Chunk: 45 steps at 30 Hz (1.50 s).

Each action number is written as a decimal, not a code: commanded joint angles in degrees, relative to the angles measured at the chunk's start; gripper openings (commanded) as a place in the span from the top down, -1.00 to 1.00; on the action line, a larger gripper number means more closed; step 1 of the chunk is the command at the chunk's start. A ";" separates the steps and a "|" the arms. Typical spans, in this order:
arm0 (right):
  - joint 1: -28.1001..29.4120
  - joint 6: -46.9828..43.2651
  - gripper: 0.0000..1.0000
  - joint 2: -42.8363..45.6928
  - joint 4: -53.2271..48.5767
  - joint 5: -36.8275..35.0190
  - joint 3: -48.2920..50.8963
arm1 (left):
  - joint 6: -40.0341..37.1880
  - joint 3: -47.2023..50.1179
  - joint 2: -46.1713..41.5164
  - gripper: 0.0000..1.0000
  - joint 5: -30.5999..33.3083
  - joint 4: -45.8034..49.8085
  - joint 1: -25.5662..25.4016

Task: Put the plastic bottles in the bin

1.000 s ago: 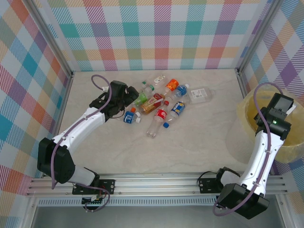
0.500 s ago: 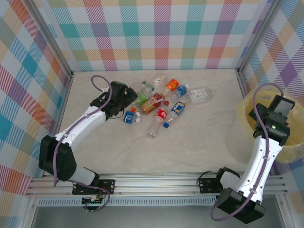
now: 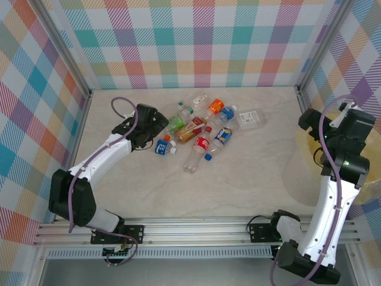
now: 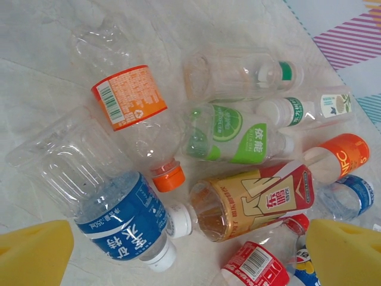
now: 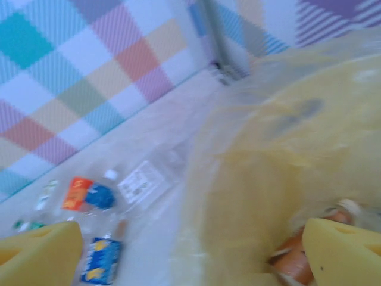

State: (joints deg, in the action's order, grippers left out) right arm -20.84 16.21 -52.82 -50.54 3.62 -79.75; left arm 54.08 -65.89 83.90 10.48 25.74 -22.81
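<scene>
Hovering L gripper (image 4: 190, 256) over plastic bottles (image 3: 196, 128), jaws spread, empty | next: straddle blue-label bottle (image 4: 119, 223) mid-body, clear of orange-cap bottle (image 4: 128, 98) | R gripper (image 5: 193, 253) spread, empty, at bin (image 5: 250, 179)

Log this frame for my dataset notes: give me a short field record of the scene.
left gripper: open, above the bottle cluster, holding nothing
right gripper: open, empty, by the bin's rim
plastic bottles: cluster lying on the table, far centre
bin: right edge of the table
orange-brown item: inside the bin, too blurred to identify
task state: cluster not yet binned
</scene>
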 commanded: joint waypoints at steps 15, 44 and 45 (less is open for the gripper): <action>27.31 -2.77 -0.99 -24.14 10.35 -4.18 -8.87 | 2.45 9.47 -9.13 -1.00 2.22 -0.70 1.80; 28.84 6.61 -0.99 -68.45 14.65 -23.62 -24.54 | 5.42 12.70 -16.33 -1.00 6.07 4.23 1.89; 28.84 6.09 -0.99 -70.11 13.42 -23.66 -26.80 | 5.42 12.66 -16.48 -1.00 6.24 4.44 1.90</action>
State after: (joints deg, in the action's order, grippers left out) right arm 7.75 20.21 -119.87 -35.51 -14.66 -101.65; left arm 58.98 -54.02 68.90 14.85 28.69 -21.54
